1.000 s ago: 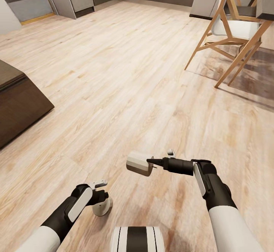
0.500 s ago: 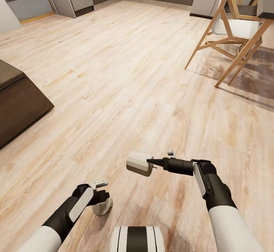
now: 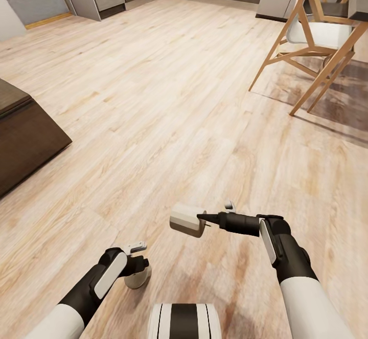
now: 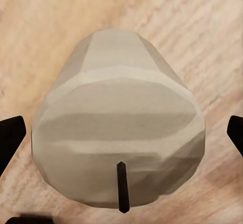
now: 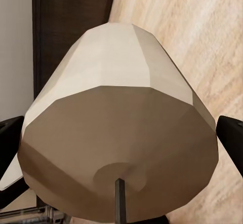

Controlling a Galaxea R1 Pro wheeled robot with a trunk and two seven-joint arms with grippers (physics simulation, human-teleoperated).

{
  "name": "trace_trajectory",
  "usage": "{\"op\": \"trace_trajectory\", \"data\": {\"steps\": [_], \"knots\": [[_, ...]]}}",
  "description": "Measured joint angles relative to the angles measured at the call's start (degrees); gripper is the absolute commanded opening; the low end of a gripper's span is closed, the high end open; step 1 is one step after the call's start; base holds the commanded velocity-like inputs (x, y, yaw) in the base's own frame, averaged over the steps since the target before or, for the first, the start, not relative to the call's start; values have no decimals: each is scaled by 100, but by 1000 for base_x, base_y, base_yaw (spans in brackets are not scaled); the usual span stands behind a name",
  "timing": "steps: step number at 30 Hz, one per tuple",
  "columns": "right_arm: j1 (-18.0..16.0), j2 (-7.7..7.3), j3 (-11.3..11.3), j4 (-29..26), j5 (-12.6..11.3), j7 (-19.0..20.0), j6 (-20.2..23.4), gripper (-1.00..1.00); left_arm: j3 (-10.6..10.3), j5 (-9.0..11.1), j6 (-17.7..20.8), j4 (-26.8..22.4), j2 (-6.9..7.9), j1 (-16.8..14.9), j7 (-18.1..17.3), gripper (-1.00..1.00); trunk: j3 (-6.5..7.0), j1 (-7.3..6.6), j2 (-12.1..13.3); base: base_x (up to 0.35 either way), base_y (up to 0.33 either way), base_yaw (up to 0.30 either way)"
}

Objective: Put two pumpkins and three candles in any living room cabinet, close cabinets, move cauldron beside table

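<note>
A cream candle [image 3: 186, 220] is gripped in the right hand [image 3: 204, 220] and another candle [image 3: 136, 277] in the left hand [image 3: 137, 270], both carried above the wooden floor [image 3: 168, 98]. Either candle could be dropped if jolted; the dark cabinet [image 3: 23, 139] corner could be clipped.

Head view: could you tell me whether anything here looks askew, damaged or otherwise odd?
Nothing looks damaged or spilled. Each gripper holds a candle above the floor: the right gripper carries its candle on its side, and the left gripper holds another candle.
</note>
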Motion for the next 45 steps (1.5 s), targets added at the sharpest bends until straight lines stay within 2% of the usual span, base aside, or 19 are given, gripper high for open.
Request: {"op": "trace_trajectory", "data": {"steps": [2,6,14,18,25,26,45], "knots": [[0,0,0,0,1,-1,0,-100,0,-3,0,0,0,0,0,100,0,0,0,0,0,0],[0,0,1,0,13,-3,-5,-100,0,-2,1,0,0,0,0,100,-88,11,-5,0,0,0],[0,0,0,-1,4,-1,0,-100,0,-5,0,0,0,0,0,100,-89,10,-5,0,0,0],[0,0,1,0,11,-3,-6,-100,-1,-3,0,0,0,0,0,100,-177,21,-10,0,0,0],[0,0,0,-1,3,-1,0,-100,0,-3,0,0,0,0,0,100,-177,21,-11,0,0,0],[0,0,0,-1,5,-1,0,-100,0,-3,1,0,0,0,0,-100,-177,21,-11,0,0,0],[0,0,0,8,6,-18,0,-100,-1,15,-8,0,7,0,0,-100,-177,20,-11,0,0,0]]}}
